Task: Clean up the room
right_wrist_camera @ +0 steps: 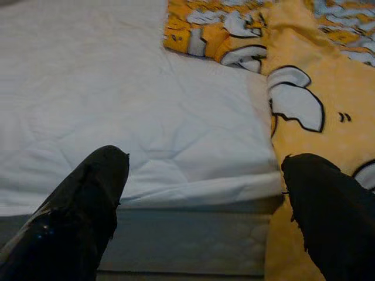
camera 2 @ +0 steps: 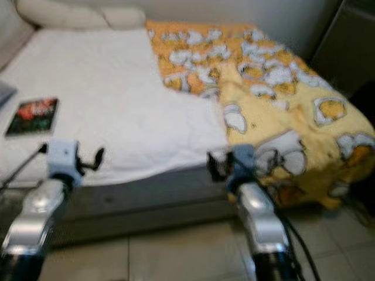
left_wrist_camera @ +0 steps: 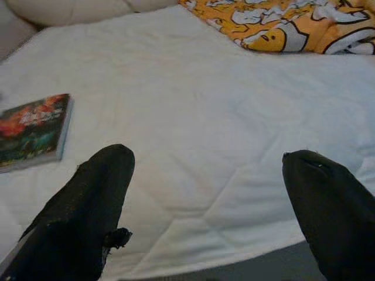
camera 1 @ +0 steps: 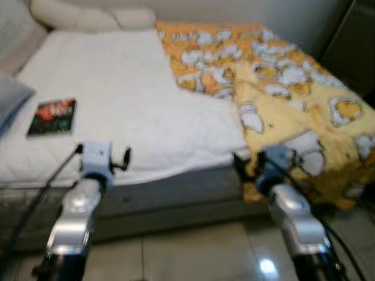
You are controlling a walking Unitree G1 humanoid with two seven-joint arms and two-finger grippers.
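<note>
Both arms hovered at the bed's edge: left gripper (left_wrist_camera: 205, 193) spread wide, right gripper (right_wrist_camera: 202, 193) spread wide, neither holding anything. The book (camera 1: 53, 116) lay ahead-left of the left gripper; the blanket (camera 1: 293, 111) sat rumpled beyond the right. Tidying looked barely begun.

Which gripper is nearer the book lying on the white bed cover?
Left. The left gripper hovers at the bed's near edge, just short of the book. The right gripper is far across, by the yellow blanket.
</note>
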